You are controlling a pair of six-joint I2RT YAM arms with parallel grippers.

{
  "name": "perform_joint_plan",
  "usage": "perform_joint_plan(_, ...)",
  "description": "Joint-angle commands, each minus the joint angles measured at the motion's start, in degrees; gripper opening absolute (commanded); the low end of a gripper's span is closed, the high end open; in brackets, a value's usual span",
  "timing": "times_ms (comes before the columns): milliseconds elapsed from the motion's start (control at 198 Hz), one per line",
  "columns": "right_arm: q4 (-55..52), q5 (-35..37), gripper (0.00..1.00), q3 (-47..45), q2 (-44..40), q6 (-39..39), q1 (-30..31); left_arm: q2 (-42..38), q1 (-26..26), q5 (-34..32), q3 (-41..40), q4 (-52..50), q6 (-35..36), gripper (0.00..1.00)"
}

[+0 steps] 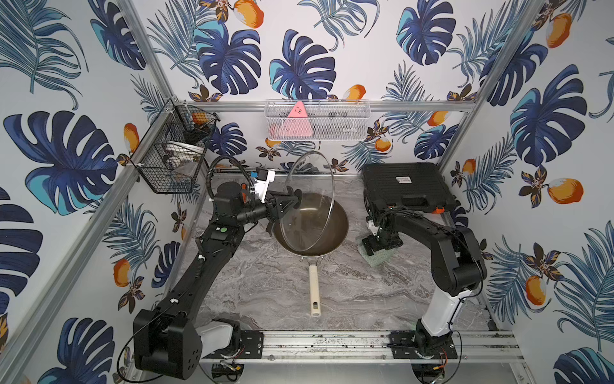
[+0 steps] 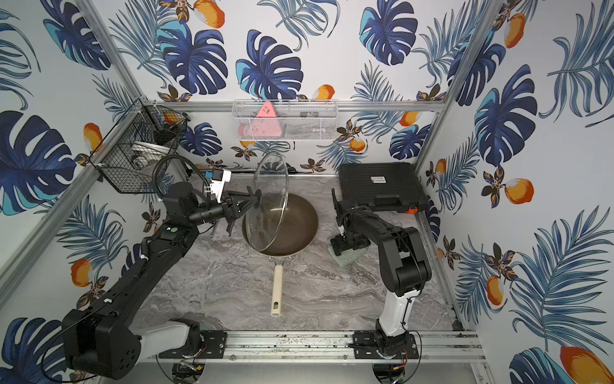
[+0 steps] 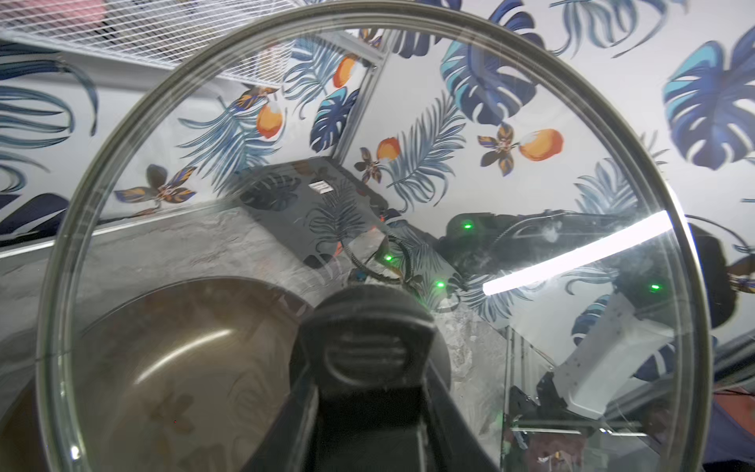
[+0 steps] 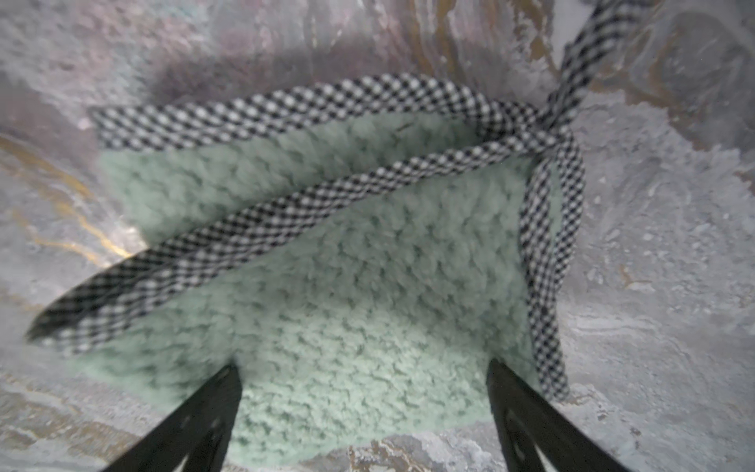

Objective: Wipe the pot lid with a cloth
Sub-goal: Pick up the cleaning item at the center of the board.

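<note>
The pot lid (image 1: 307,212), clear glass with a metal rim, stands nearly on edge above the pan in both top views (image 2: 269,212). My left gripper (image 1: 294,198) is shut on the lid's black handle (image 3: 367,327), and the glass (image 3: 367,163) fills the left wrist view. The mint-green cloth (image 1: 382,258) with checked trim lies flat on the table, right of the pan. My right gripper (image 1: 375,244) points down onto it. Its fingers stand wide open (image 4: 363,365), tips resting on the cloth (image 4: 347,265) with nothing pinched between them.
The dark pan (image 1: 335,229) sits mid-table, its cream handle (image 1: 314,292) pointing toward the front rail. A black case (image 1: 405,186) lies at the back right, just behind my right arm. A black wire basket (image 1: 172,156) and a white mesh basket (image 1: 315,119) hang on the walls.
</note>
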Motion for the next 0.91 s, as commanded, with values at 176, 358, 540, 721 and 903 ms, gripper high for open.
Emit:
perform_joint_plan(176, 1.4, -1.3, 0.9, 0.6, 3.5, -0.7, -0.4, 0.4, 0.2, 6.6, -0.7, 16.4, -4.7, 0.0)
perform_joint_plan(358, 1.7, -3.0, 0.73, 0.8, 6.2, -0.5, -0.4, 0.4, 0.2, 5.8, -0.2, 13.7, -2.9, 0.0)
perform_joint_plan(540, 0.8, -2.8, 0.42, 1.3, 7.7, 0.1, -0.2, 0.9, 0.2, 5.5, 0.1, 13.0, -2.5, 0.0)
perform_joint_plan(721, 0.4, -1.2, 0.32, 0.7, 4.2, 1.9, 0.8, 1.3, 0.2, 5.3, -0.1, 13.9, -3.0, 0.0)
perform_joint_plan(903, -0.8, -1.5, 0.16, 1.1, -0.8, 4.5, 0.9, 1.1, 0.2, 4.6, -0.6, 14.7, -3.4, 0.0)
